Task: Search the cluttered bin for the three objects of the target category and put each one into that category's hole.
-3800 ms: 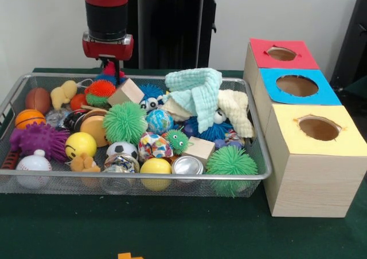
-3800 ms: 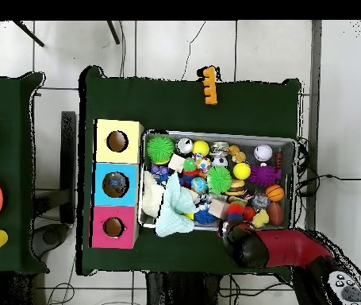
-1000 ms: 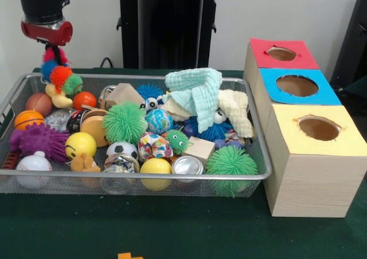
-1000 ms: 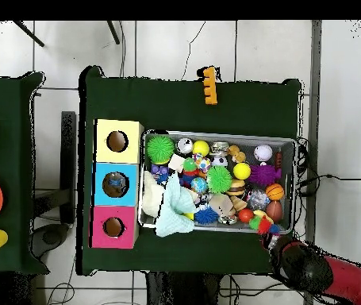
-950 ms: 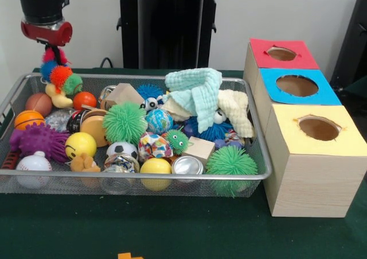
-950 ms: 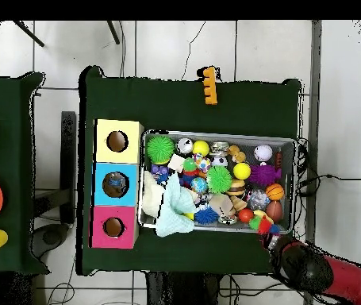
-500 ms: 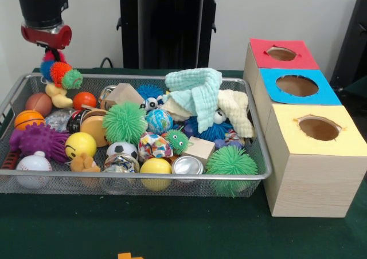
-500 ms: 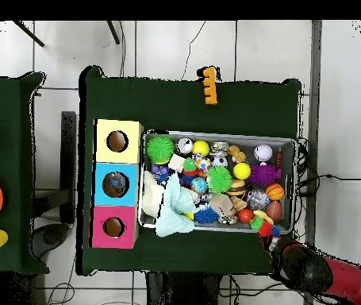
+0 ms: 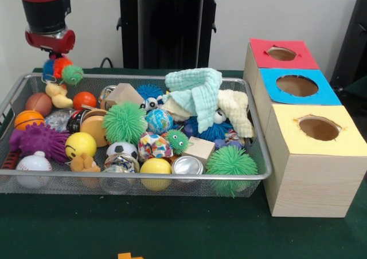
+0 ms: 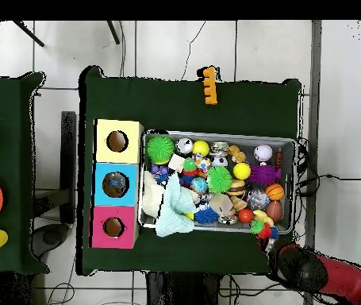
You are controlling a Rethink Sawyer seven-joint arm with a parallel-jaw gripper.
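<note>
My gripper (image 9: 53,56) hangs over the back left corner of the wire mesh bin (image 9: 143,179), shut on a spiky toy (image 9: 62,70) of blue, orange, green and red tufts. The toy dangles just above the bin's rim, clear of the clutter below. From overhead the toy (image 10: 260,229) shows at the bin's lower right corner, beside the red arm (image 10: 298,268). Three boxes with round holes stand in a row beside the bin: red (image 9: 298,61), blue (image 9: 269,90) and yellow (image 9: 287,138).
The bin holds several balls and toys: a large green spiky ball (image 9: 124,122), another (image 9: 231,164) at the front right, a mint cloth (image 9: 198,93), a cream cloth (image 9: 236,111), wooden blocks and a smiley ball (image 9: 80,144). An orange piece (image 10: 209,86) lies on the green table.
The gripper lifted the spiky toy out of the bin's middle back and carried it to the corner. Over the last second it stayed about level and shifted slightly.
</note>
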